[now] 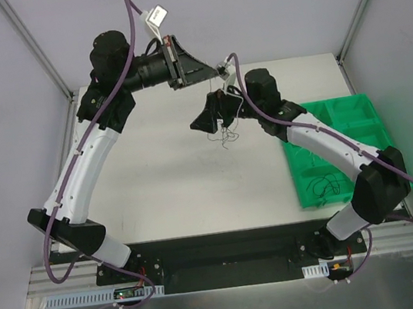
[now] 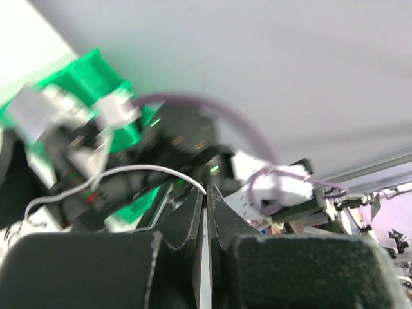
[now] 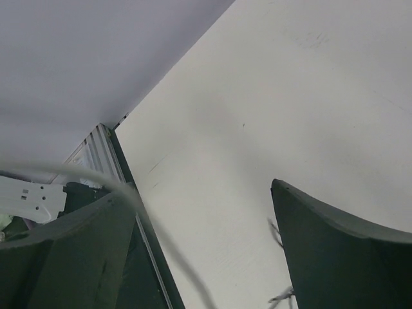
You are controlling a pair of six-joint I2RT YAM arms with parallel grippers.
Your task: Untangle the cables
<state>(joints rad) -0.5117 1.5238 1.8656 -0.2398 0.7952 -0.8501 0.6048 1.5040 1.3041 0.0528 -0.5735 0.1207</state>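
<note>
I have both arms reaching in over the white table [image 1: 158, 169], and they meet near its far edge. The left gripper [image 1: 217, 70] points across to the right, raised above the surface. On its wrist camera the 2 fingers [image 2: 190, 215] are pressed together, and a white cable [image 2: 138, 170] comes out of the seam at their tips and arcs away to the left, so I read that as pinched on the white cable.

The right gripper [image 1: 213, 118] sits just below and beside it. In its own wrist view the jaws stand wide apart, 1 finger [image 3: 71, 251] on the left and the other on the right, with bare table between them. A blurred whitish strand [image 3: 58, 171] crosses over the left-hand finger.

A small tangle of thin dark cables [image 1: 226, 132] dangles under the 2 grippers with its loose ends trailing down. I cannot tell whether they touch the table. The right wrist view shows a couple of dark wire ends [image 3: 277, 233] beside the right-hand finger.

Off to the right, a green bin [image 1: 348, 114] sits on the table by the right arm. At its near end lie more thin dark cables [image 1: 325, 186], loosely looped.
</note>
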